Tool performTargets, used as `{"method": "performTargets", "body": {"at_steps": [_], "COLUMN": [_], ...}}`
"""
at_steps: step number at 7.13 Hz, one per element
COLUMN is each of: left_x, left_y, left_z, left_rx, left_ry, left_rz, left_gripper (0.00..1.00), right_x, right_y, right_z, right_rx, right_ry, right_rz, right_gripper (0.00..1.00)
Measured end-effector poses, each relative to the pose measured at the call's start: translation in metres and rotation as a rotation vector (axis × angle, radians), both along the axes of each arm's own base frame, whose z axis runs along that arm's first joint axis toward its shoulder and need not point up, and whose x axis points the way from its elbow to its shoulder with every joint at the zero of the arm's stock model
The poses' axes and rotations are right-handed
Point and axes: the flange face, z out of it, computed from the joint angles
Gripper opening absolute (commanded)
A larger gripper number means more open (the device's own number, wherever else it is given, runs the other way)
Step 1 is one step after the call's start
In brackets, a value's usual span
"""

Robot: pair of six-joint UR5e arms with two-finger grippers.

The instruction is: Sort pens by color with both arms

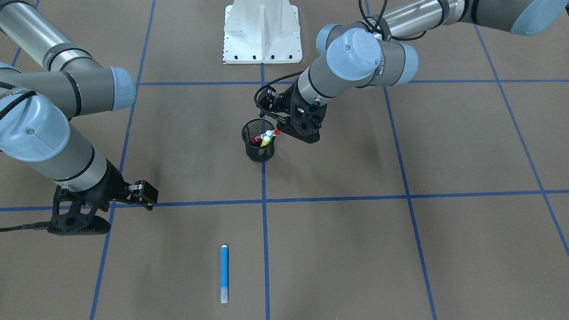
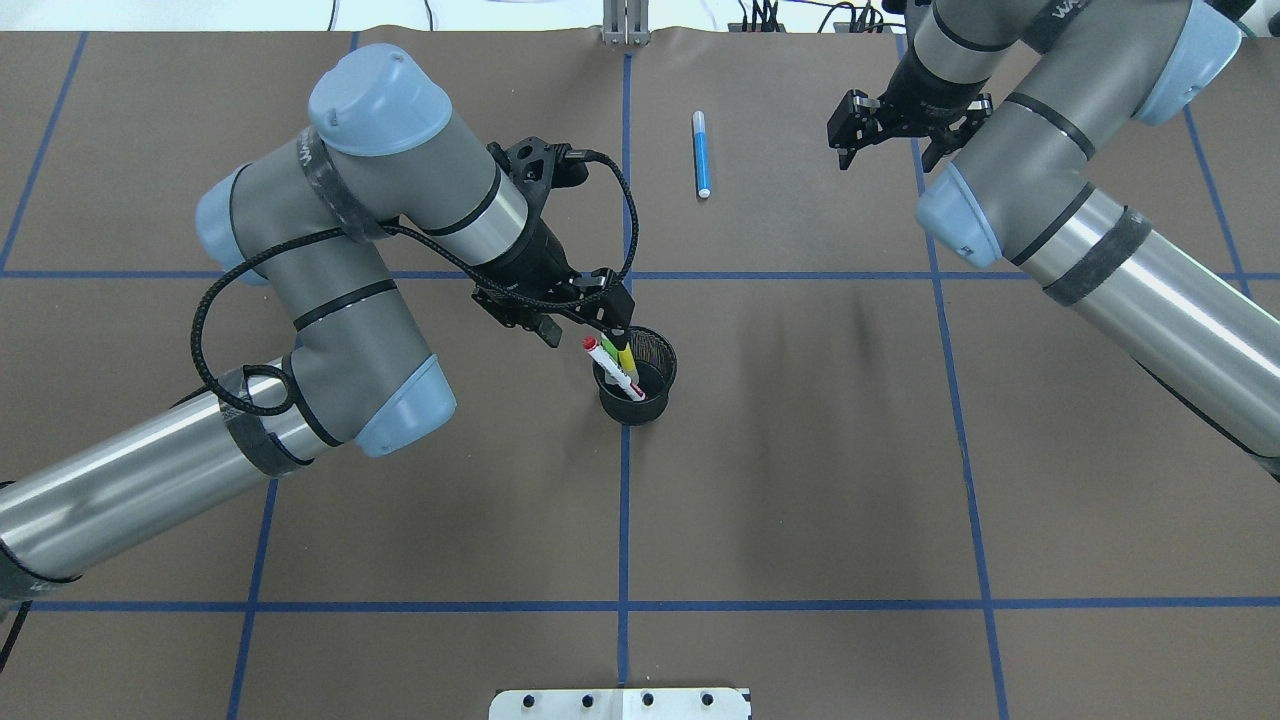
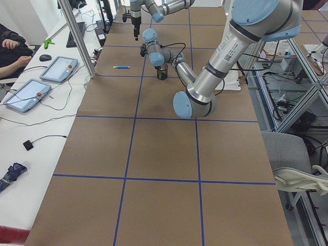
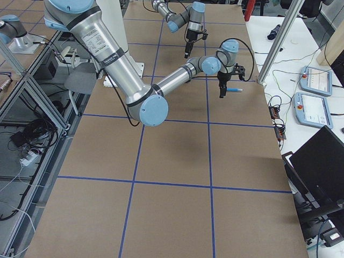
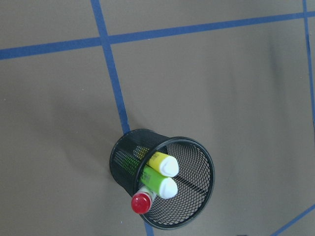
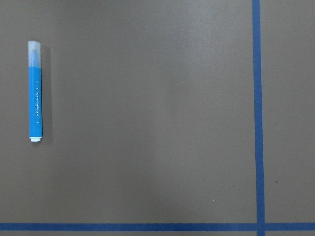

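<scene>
**One pen laid out, three waiting in the cup**

The blue pen (image 1: 224,273) lies flat on the table (image 1: 400,249), on the operators' side and in the right arm's half, just beside the central tape line (image 1: 265,231). It lies alone, well apart from everything else, as suits a spot kept for one colour. The right gripper (image 1: 80,224) hangs near it but off to the side, not over it. Its wrist camera shows the pen at the picture's edge and no finger. This pincer is fully open, and it carries no pen.

The black mesh cup (image 1: 259,151) stands upright on the central line, probably so that either arm can reach it. Inside lean the red pen (image 5: 141,202), the green pen (image 5: 158,183) and the yellow pen (image 5: 162,162), close together with their tops at the rim, so they offer themselves to a grasp from above. The left gripper (image 1: 304,133) hovers just above the cup's rim on the robot's side and points down, seemingly ready to take one. It is wide open, but whether it is closing cannot be told; its wrist view shows all three pens free.

By this judgement one colour of four is sorted. The tight bundle may let a pinch catch a neighbour too.
</scene>
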Motion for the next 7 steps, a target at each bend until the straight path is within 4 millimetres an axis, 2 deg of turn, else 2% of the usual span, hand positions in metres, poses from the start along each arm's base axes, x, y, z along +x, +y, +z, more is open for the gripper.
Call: {"method": "performTargets", "body": {"at_steps": [1, 3, 7], "left_x": [0.005, 0.014, 0.028], "left_y": [-0.001, 0.001, 0.013], "left_z": [0.004, 0.010, 0.013], "left_rx": [0.014, 0.028, 0.025], "left_ry": [-0.012, -0.027, -0.036], "left_rz": [-0.016, -0.015, 0.006], "left_gripper": [0.75, 0.62, 0.48], "right_x": [0.000, 0.000, -0.001], "right_y": [0.000, -0.001, -0.003], "right_z": [0.001, 0.002, 0.006], "right_rx": [0.000, -0.003, -0.011], "right_ry": [0.001, 0.002, 0.008], "right_rz": [0.001, 0.003, 0.004], "right_gripper": [1.00, 1.00, 1.00]}}
